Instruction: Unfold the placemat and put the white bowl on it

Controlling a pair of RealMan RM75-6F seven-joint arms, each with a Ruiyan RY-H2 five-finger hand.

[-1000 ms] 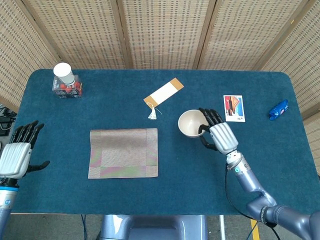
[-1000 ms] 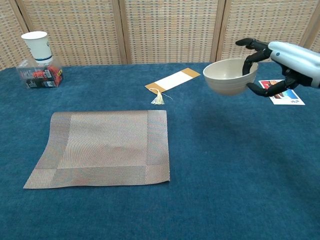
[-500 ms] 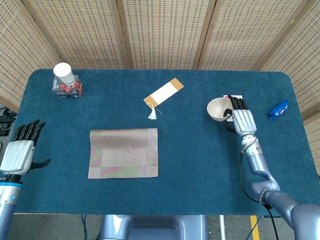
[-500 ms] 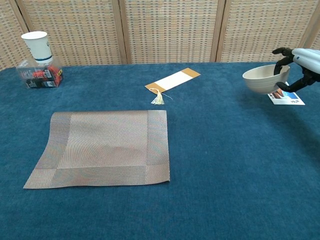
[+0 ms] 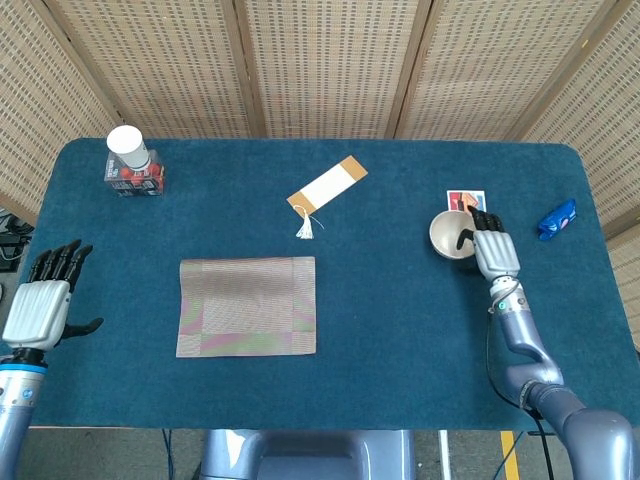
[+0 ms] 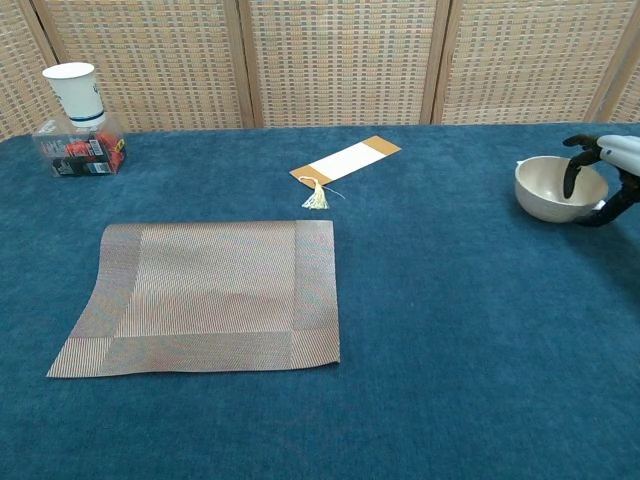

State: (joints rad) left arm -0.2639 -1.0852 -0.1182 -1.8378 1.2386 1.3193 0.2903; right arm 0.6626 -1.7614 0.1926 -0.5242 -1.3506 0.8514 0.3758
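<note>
A: Okay, head view first. What changed?

B: One white bowl (image 5: 450, 235), being let go by the right hand (image 5: 492, 252), fingers hooked over its rim. A second ago it was centre frame near the placemat (image 5: 247, 305); now it's far right, partly over the picture card (image 5: 467, 202). It went away from the mat, so I'd judge placement isn't getting closer.

A: Mat state?

B: One placemat, lower left of centre, looks flat; whether a fold remains I can't tell. Left hand (image 5: 42, 300) at the left edge, released, fingers apart, holding nothing, barely shifted.

A: Other counts?

B: One bookmark with tassel (image 5: 326, 191) upper centre, one paper cup (image 5: 127, 146) on one small box (image 5: 134, 178) upper left, one blue packet (image 5: 557, 219) far right.

A: Chest view?

B: Same bowl (image 6: 560, 188) at the right edge, low, seemingly resting on the blue table (image 6: 450, 350); it was raised right of centre before. Right hand (image 6: 605, 175) is letting go of the rim. Placemat (image 6: 205, 295) lower left, unmoved. Left hand not visible here. Bookmark (image 6: 345, 161), cup (image 6: 76, 92), box (image 6: 78, 150): one each.
</note>
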